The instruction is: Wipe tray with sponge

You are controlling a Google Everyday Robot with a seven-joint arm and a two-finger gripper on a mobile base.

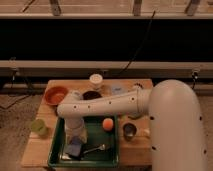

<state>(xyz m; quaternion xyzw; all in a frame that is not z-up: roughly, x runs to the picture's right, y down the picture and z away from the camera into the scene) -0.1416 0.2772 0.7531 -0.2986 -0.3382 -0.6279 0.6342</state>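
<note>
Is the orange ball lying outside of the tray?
No, the ball lies inside the tray, right of the end effector, which is down over the sponge.

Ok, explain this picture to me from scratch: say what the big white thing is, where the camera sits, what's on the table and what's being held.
The big white shape is a robot's single arm, reaching from the right across a wooden table. There is only one camera view, looking down on the table from above and behind the arm; exactly where it is mounted can't be told.

At the arm's end, the gripper points down into a dark green tray, right over a small blue-grey sponge. It appears to be at the sponge, though whether it grips it isn't clear.

Also in the tray: an orange ball and a metal fork. Around it sit an orange bowl, a green cup, a white lidded cup, a dark bowl and a small metal cup.
</note>
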